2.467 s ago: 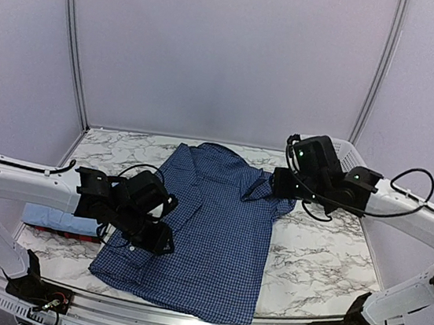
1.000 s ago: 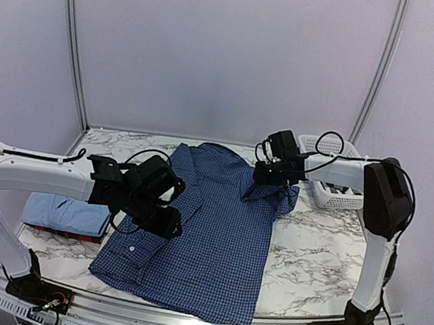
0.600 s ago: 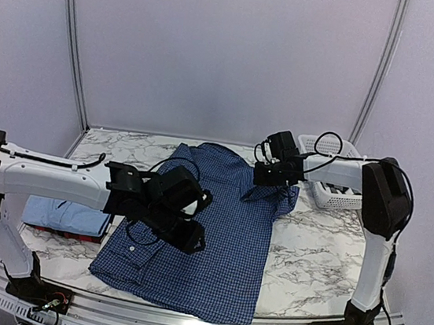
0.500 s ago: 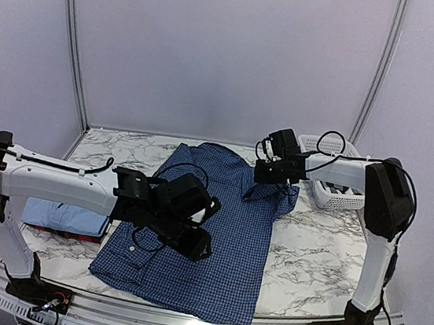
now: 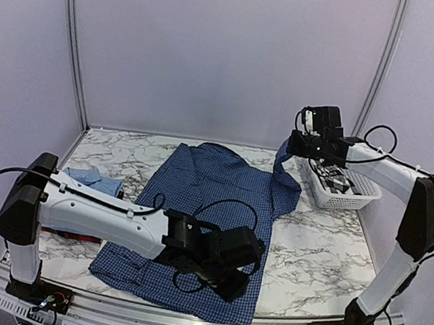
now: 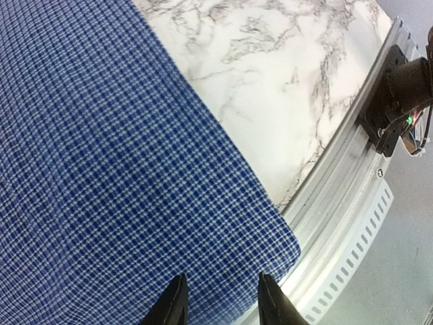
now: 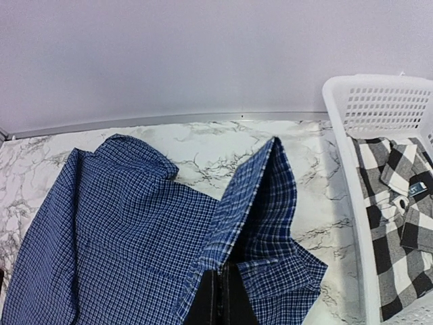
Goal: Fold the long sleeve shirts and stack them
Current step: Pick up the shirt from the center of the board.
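Two arms work one navy shirt spread on a marble table.

Overhead view: the collar lies toward 12 o'clock and the hem toward 6, so the long axis runs away from the arms. The right gripper, at about 2 o'clock, is clamped on a sleeve and holds it up off the table. The left gripper hovers over the hem near 5 o'clock. A basket sits at 3 o'clock.

Left wrist view: the fingers stand apart above the hem corner, gripping nothing.

Right wrist view: closed jaws pinch the sleeve fold, which drapes like a tent.

The cloth looks light, limp and prone to sagging. Pinching corners or seams, such as the hem corner and cuff, should control it best.
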`<action>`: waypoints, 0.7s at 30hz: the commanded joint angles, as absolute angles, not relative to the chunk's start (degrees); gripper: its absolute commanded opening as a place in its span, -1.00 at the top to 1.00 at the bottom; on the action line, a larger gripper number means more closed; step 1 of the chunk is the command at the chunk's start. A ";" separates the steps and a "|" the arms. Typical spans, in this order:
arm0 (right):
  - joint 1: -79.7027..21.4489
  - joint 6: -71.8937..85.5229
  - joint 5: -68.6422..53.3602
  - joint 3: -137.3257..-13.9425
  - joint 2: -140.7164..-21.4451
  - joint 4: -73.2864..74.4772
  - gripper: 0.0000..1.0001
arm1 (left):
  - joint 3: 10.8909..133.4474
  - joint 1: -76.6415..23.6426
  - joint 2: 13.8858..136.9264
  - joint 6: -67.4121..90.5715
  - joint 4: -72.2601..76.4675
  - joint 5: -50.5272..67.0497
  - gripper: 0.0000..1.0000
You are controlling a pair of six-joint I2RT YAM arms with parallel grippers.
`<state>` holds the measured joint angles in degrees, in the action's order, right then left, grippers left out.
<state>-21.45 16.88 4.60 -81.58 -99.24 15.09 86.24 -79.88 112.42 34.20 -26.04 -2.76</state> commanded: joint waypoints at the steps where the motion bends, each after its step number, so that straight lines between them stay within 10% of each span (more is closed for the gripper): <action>1: -21.35 16.35 5.89 -80.26 -95.60 16.22 1.00 | 90.65 -84.07 115.87 35.81 -28.42 -4.88 0.29; 21: -21.38 19.05 4.43 -73.49 -86.27 16.61 1.00 | 114.69 -94.40 135.88 41.98 -49.76 -25.20 0.17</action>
<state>-21.15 18.00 5.28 -73.82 -87.92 17.19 110.45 -92.66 132.84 40.66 -41.19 -18.17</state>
